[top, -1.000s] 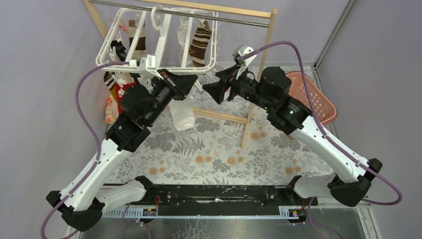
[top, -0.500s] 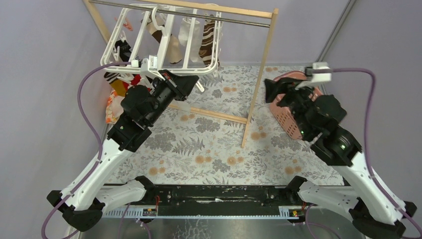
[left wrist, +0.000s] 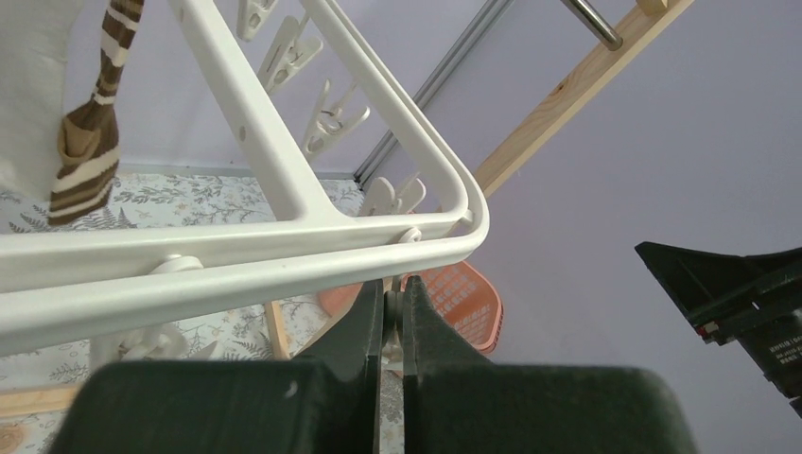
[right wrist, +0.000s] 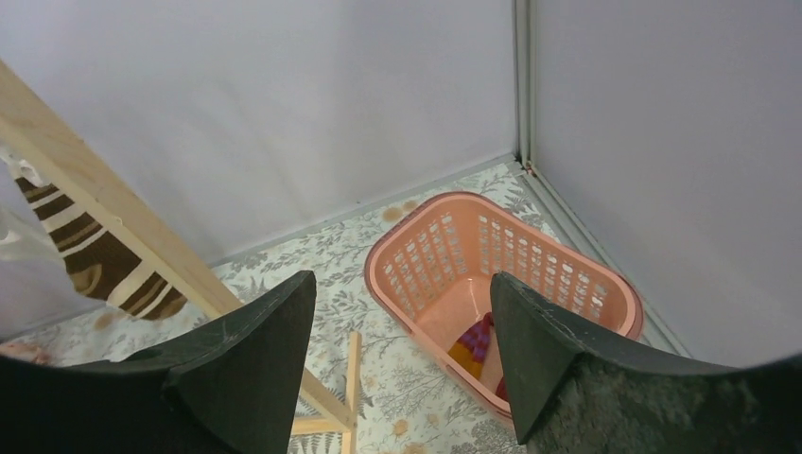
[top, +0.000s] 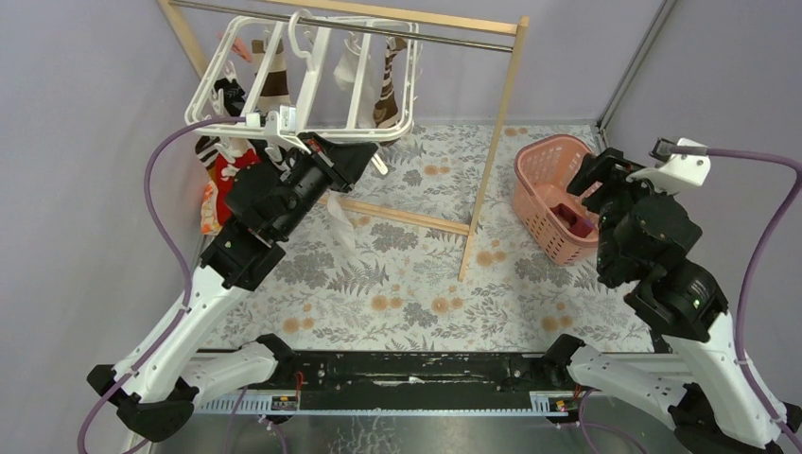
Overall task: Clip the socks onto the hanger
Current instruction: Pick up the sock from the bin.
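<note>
The large white rectangular plastic hanger (top: pixel 312 80) is hanging by its hook from the metal rail of the wooden rack (top: pixel 496 123), up at 11 o'clock over the leaf-patterned surface (top: pixel 426 284). A brown-and-white striped sock (top: pixel 274 76) is dangling inside the frame toward its 9 o'clock side. A second striped sock (top: pixel 386 90) is hanging toward its 3 o'clock side. Red and mustard socks (top: pixel 222 175) are drooping below the frame's 8 o'clock corner. A limp white sock (top: pixel 342 227) is trailing down under the 6 o'clock rail, its top hidden behind the left arm, so I cannot tell what is holding it.

The left tool (top: pixel 371 156) is reaching up to that rail. From the left wrist, the left tool (left wrist: pixel 392 312) is showing its 2 fingers pressed together right beneath the hanger's (left wrist: pixel 284 180) rounded corner. Only a pale sliver is showing between them, and I cannot tell what it is. Small white clips (left wrist: pixel 331 113) are hanging along the bar above.

The right tool (top: pixel 594 180) is hovering well apart from the hanger, at 3 o'clock, above the salmon-pink slotted plastic basket (top: pixel 539 213). From the right wrist, the right tool (right wrist: pixel 402 284) is spreading its fingers wide with nothing between them. The basket (right wrist: pixel 530 274) is sitting lower down, ahead of the fingers, holding a small heap of red, yellow and purple fabric (right wrist: pixel 478 345).
</note>
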### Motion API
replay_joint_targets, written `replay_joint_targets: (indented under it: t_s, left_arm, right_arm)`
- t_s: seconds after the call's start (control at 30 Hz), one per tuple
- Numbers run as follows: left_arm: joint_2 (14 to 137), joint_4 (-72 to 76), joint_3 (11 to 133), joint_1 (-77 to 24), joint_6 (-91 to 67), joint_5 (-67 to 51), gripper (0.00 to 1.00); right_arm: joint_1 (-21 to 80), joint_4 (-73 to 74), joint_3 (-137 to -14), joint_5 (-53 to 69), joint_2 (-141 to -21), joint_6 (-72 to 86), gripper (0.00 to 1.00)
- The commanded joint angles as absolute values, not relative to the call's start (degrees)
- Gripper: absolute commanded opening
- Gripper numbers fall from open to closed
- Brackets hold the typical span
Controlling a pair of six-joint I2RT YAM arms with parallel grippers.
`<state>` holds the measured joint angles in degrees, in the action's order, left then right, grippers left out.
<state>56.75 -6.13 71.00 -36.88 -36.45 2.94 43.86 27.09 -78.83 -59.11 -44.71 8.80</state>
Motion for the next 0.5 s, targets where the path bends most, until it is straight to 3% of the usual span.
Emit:
replay_joint_targets:
  t_s: [0.0,0.13,0.3,0.47]
  left_arm:
    - [55.7,-4.9,70.9,-37.0,-35.0,2.0,0.00]
    - [55.3,-4.9,70.9,-37.0,-35.0,1.8,0.00]
    - [55.2,-5.2,71.1,-36.9,-34.7,1.9,0.00]
    - [54.7,-5.8,71.4,-37.0,-34.0,2.2,0.00]
  right_arm:
    - [43.6,22.8,-84.5,-63.6,-50.5,5.1,0.74]
    - [43.0,16.7,-93.7,-62.2,-57.8,-3.7,0.74]
    - [37.1,14.7,-113.5,-58.4,-69.5,-10.4,0.74]
    - [22.0,29.9,-144.7,-45.6,-90.8,-6.4,0.74]
